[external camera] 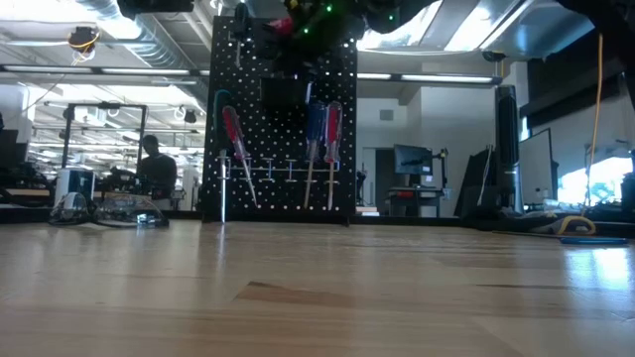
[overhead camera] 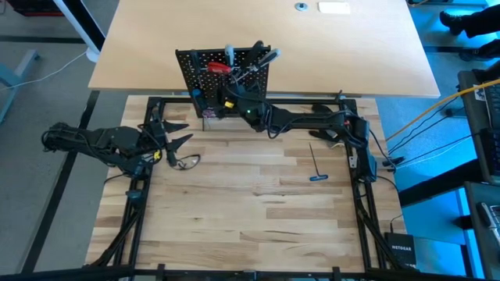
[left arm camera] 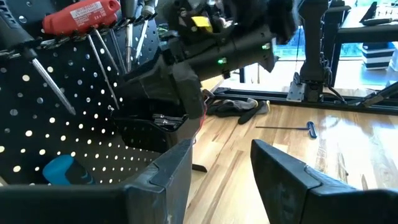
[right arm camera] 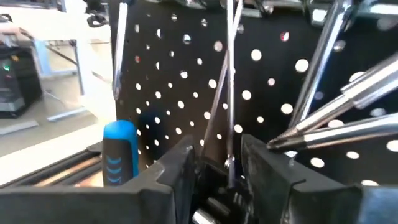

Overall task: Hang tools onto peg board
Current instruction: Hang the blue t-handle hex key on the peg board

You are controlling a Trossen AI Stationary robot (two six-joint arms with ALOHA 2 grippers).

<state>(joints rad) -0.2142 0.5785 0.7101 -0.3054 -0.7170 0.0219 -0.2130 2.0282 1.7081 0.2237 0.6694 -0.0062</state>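
The black peg board point(overhead camera: 223, 74) stands on its wire feet at the table's far side. Screwdrivers with red point(external camera: 233, 134) and blue point(external camera: 315, 124) handles hang on its front, and more tools stick out at its top point(overhead camera: 262, 55). My right gripper point(overhead camera: 232, 101) is at the board's near face. It is open, with its fingers point(right arm camera: 180, 168) on either side of a thin silver shaft point(right arm camera: 229, 124) that hangs before the board. A blue handle point(right arm camera: 119, 152) is beside it. My left gripper point(overhead camera: 178, 134) is open and empty, left of the board. A blue-handled T key point(overhead camera: 316, 168) lies on the table.
Clear safety glasses point(overhead camera: 187, 161) lie just near of my left gripper. A dark lump point(left arm camera: 239, 107) lies by the black frame rail point(overhead camera: 312, 100) behind my right arm. A person point(external camera: 154, 169) sits in the room beyond the table.
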